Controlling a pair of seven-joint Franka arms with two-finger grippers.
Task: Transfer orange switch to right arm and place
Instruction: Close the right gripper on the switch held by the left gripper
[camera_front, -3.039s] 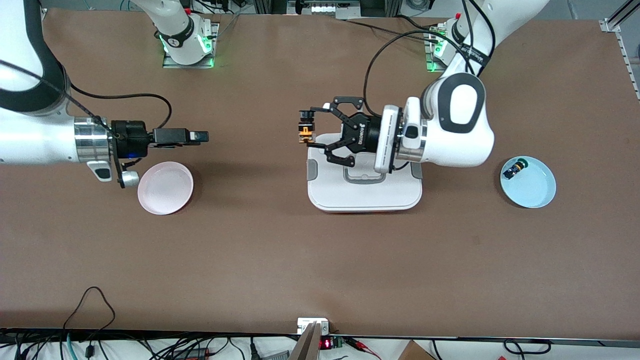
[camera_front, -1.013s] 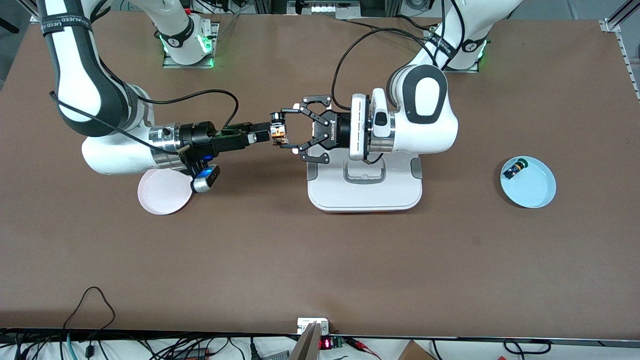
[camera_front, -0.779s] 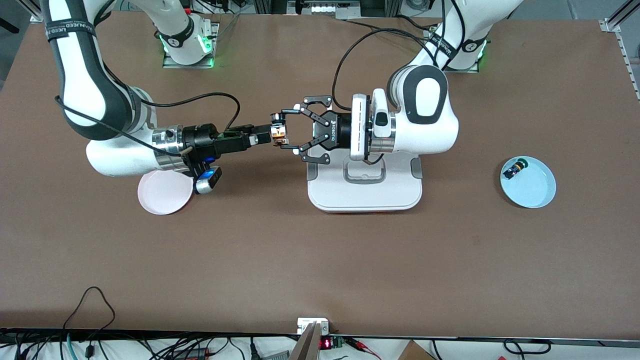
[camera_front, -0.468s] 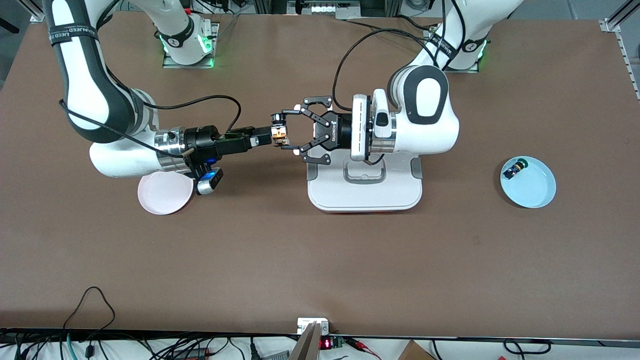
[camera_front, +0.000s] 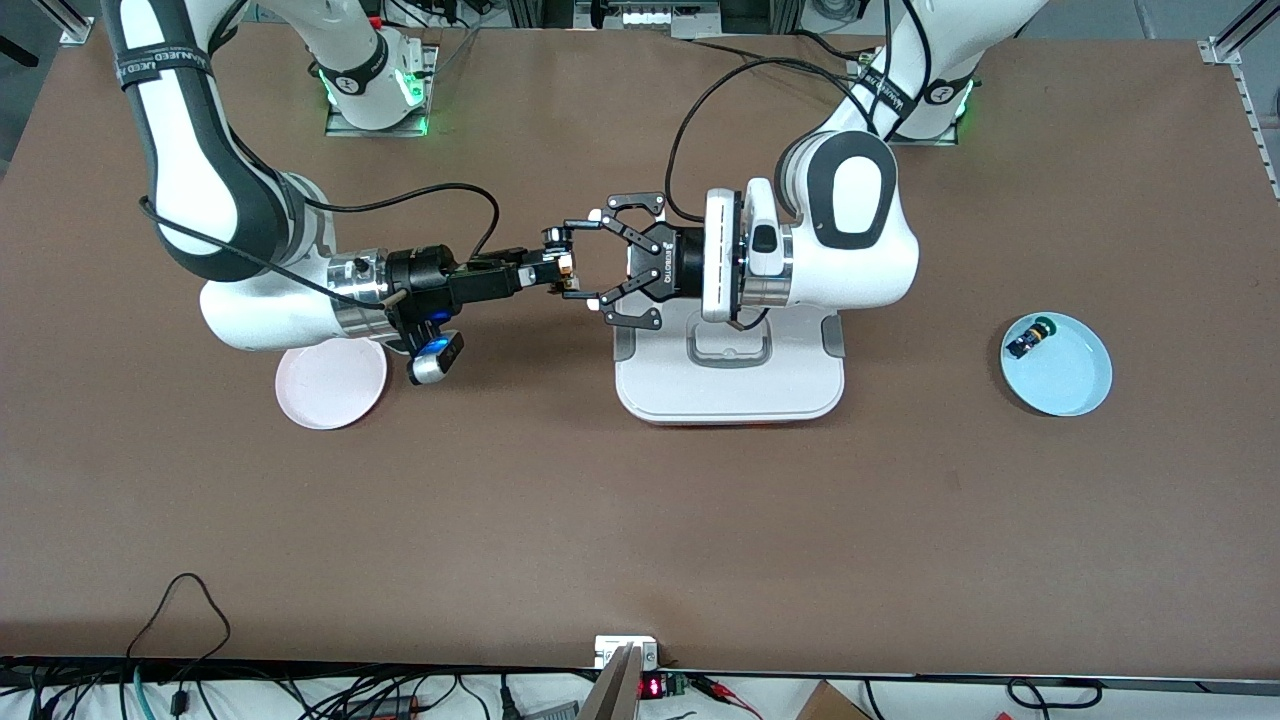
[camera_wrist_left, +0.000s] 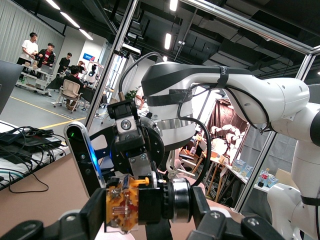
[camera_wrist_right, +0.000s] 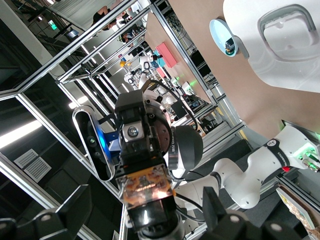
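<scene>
Over the table, between the arms: switch held in the air, just off the white box's edge toward the right arm's end.
Left gripper: clamped on the switch, fingers pinching it from two sides; in the left wrist view the switch sits between its pads.
Right gripper: jaws spread about as wide as they go, set around the switch; in the right wrist view the switch lies between its fingers, not yet gripped as far as can be told.
Done: switch lifted and brought to the meeting point; right gripper in place around it.
Left: right gripper must close, left gripper must let go, then the switch goes down, probably on the pink plate below the right arm.
Untouched: blue plate with the other switch at the left arm's end.
</scene>
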